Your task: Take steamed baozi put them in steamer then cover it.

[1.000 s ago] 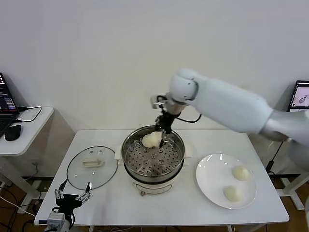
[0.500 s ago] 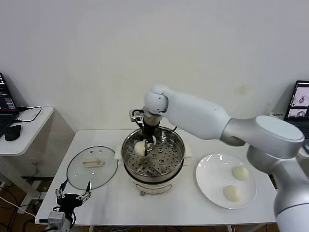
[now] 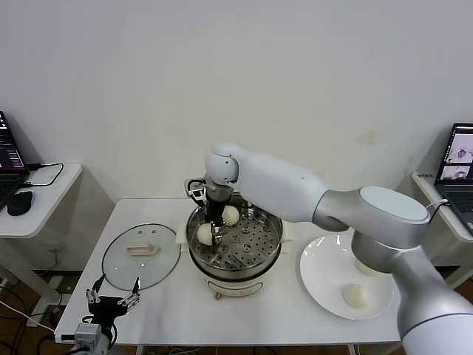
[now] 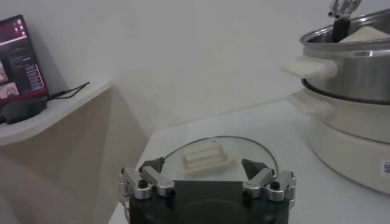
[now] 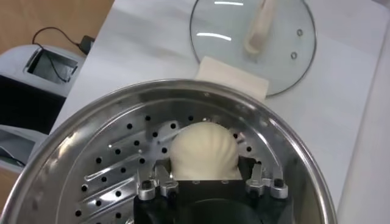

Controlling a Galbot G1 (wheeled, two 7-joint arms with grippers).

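The steamer (image 3: 235,248) stands mid-table, its perforated tray showing. My right gripper (image 3: 212,233) is down inside it at its left side, shut on a baozi (image 3: 204,234). In the right wrist view the baozi (image 5: 204,151) sits between my fingers just above the tray (image 5: 116,176). A second baozi (image 3: 230,215) lies at the back of the tray. Another baozi (image 3: 356,296) lies on the white plate (image 3: 325,285); one more is mostly hidden behind my right arm. The cover (image 3: 140,255) lies flat left of the steamer. My left gripper (image 3: 112,298) is open and parked near the table's front left corner.
The left wrist view shows the cover (image 4: 213,159) just beyond my open left gripper (image 4: 203,164), and the steamer's side (image 4: 353,67). A side table with a laptop and mouse (image 3: 20,201) stands at the left. Another laptop (image 3: 458,166) stands at the far right.
My right gripper has carried the baozi leftward and down, from the back of the steamer to the left side of its tray. The left arm has not moved.
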